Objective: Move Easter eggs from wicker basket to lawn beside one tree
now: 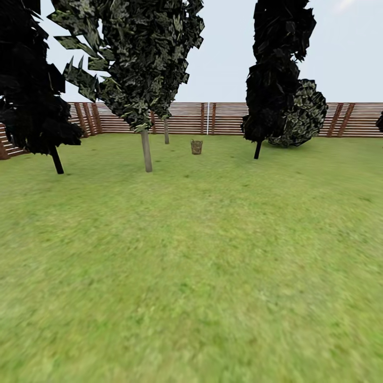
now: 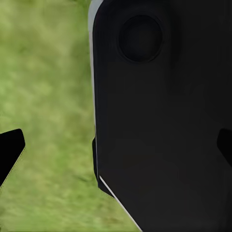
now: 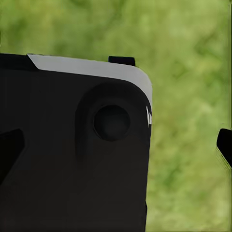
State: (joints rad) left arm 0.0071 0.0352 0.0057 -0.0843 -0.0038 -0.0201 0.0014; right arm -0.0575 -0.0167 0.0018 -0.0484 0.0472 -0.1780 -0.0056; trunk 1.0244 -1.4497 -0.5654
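Grass of the lawn (image 1: 202,276) is spreading ahead; far off, the wicker basket (image 1: 197,147) is standing near the grey-trunked tree (image 1: 146,151). Wrist views are showing both pincers' fingertips (image 2: 9,147) (image 3: 224,145) spread apart, holding nothing.

A large black robot body panel (image 3: 72,159) with a pale grey edge and a round recess stands before blurred, mottled green lawn (image 3: 193,72). The end effector (image 3: 116,145) shows two dark fingertips (image 3: 224,145), spread wide apart at opposite edges.

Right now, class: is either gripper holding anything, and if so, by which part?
Nothing is held. The left gripper and right gripper are open with no egg between them; the wicker basket stands far off on the lawn.
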